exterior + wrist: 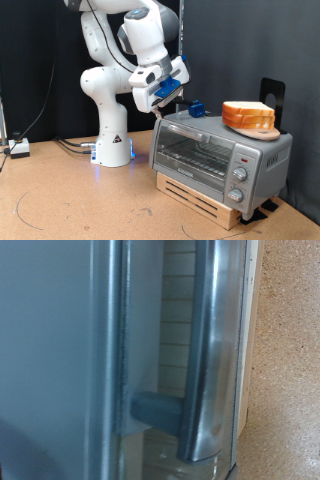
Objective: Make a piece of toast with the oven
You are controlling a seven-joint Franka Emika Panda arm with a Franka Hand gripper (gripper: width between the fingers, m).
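Observation:
The silver oven stands on a slatted wooden base at the exterior view's right, its glass door shut. The stacked slices of toast lie on a round tan wooden dish on the oven's roof, towards the right. My gripper hangs tilted just above the roof's left front corner, apart from the toast, with nothing seen between its fingers. The wrist view shows no fingers, only the oven's grey bar handle very close, with the glass door behind it and the roof beside it.
A small blue object sits on the oven roof beside the gripper. A black upright stand rises behind the toast. The robot's white base stands left of the oven. Cables and a small box lie at the far left of the wooden table.

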